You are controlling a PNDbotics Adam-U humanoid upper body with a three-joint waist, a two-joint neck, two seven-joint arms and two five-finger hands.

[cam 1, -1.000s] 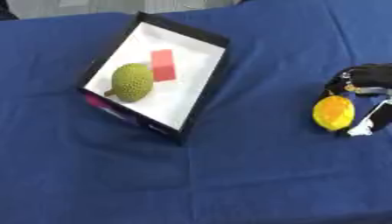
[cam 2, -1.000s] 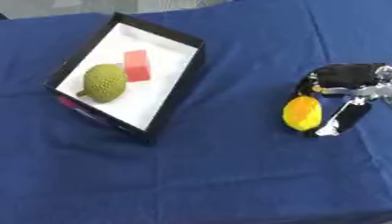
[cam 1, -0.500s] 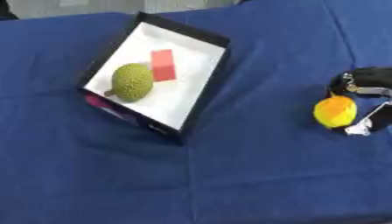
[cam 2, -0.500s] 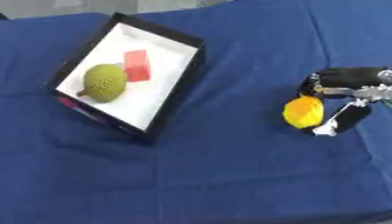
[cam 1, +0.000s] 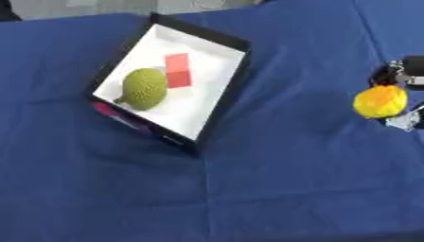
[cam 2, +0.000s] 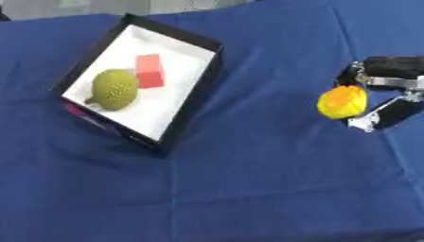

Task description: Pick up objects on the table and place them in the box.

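Box (cam 2: pixel 187 100) lies on the blue tablecloth (cam 2: pixel 248 179), at about 10 o'clock from the middle of my view. It is black outside and white inside, and it sits turned at an angle. Inside it I see two things: a green bumpy fruit (cam 2: pixel 112 89) toward the 7 o'clock end, and a red block (cam 2: pixel 149 71) just beside it toward 1 o'clock. I cannot tell if they touch each other.

At 3 o'clock, well apart from the box, I see my right hand (cam 2: pixel 383 90). Its fingers and thumb are curled around a yellow-orange fruit (cam 2: pixel 341 101), and I hold the fruit between them. One dark finger goes over the top of the fruit, and one goes under it at 4 o'clock. The fruit is lifted off the cloth.

My left hand does not show in either view.
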